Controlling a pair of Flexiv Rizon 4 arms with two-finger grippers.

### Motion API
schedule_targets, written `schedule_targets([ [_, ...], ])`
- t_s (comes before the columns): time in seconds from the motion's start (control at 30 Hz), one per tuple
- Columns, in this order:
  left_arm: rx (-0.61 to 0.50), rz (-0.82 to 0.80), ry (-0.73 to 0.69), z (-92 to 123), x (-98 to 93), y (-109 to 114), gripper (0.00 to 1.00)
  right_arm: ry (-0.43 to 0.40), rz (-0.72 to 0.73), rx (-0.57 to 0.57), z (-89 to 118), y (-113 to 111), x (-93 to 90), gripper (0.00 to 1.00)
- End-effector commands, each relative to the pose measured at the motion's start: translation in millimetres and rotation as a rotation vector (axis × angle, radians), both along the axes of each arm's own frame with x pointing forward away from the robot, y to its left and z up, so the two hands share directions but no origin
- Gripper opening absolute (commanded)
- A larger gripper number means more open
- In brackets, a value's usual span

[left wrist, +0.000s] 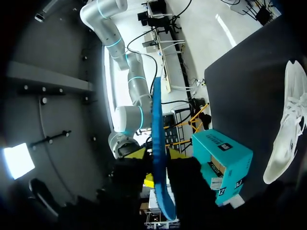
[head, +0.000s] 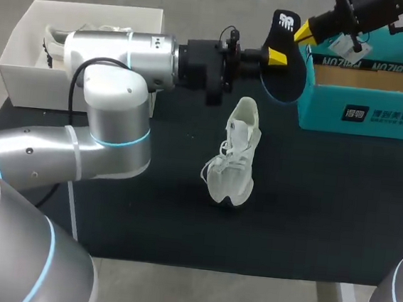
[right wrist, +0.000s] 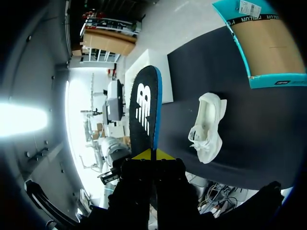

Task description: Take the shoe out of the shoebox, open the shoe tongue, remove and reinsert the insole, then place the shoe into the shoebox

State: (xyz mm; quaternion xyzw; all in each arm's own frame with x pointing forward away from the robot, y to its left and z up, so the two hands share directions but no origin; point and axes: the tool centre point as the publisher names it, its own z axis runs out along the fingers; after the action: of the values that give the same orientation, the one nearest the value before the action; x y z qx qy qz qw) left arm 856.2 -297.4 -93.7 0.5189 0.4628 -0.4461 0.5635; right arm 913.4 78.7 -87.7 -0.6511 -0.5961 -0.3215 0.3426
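Black mat [head: 325, 206] is covering the table, and the white shoe [head: 235, 154] is standing upright near the middle of it, with a white box [head: 23, 77] standing at the far left and an open teal box [head: 362, 116] at the far right. The right arm is holding the dark insole [head: 285, 30] in the air, beyond the shoe and just left of the teal box. The left gripper [left wrist: 155, 155] is closing on the insole between its two fingers, and the right gripper [right wrist: 151, 155] is pinching it, with the yellow tips pressing on its thin edge.
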Motion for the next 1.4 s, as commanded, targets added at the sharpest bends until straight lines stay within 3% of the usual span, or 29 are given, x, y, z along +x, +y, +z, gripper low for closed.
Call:
schedule_targets([
  [0.03,0.016,0.005,0.004,2.5,-1.8,-4.8,0.00,0.000,0.000,0.002,-1.8,-0.1,-2.9,0.00],
  [0.3,0.030,0.015,-0.004,3.9,-2.6,-5.4,0.00,-0.012,-0.021,0.006,-0.6,0.4,-2.9,0.00],
  [0.33,0.032,0.017,-0.005,4.1,-2.9,-5.3,0.00,-0.017,-0.027,0.008,1.0,-0.6,-2.0,0.77],
  [0.37,0.035,0.020,-0.005,4.2,-3.1,-5.1,0.00,-0.026,-0.037,0.015,3.2,-2.0,-1.1,1.00],
  [0.73,0.058,0.039,0.032,3.8,-0.4,-3.1,0.00,-0.160,-0.102,0.071,35.6,-25.1,3.9,1.00],
  [0.93,0.074,0.037,0.047,4.2,4.1,-2.2,0.00,-0.370,-0.151,0.138,59.9,-36.5,3.2,1.00],
  [1.1,0.084,0.045,0.054,5.5,5.6,-1.0,0.00,-0.484,-0.175,0.242,69.6,-41.7,-2.5,1.00],
  [1.4,0.115,0.013,0.075,7.0,11.9,-3.1,0.00,-0.518,-0.091,0.338,63.3,-41.5,-25.8,1.00],
])
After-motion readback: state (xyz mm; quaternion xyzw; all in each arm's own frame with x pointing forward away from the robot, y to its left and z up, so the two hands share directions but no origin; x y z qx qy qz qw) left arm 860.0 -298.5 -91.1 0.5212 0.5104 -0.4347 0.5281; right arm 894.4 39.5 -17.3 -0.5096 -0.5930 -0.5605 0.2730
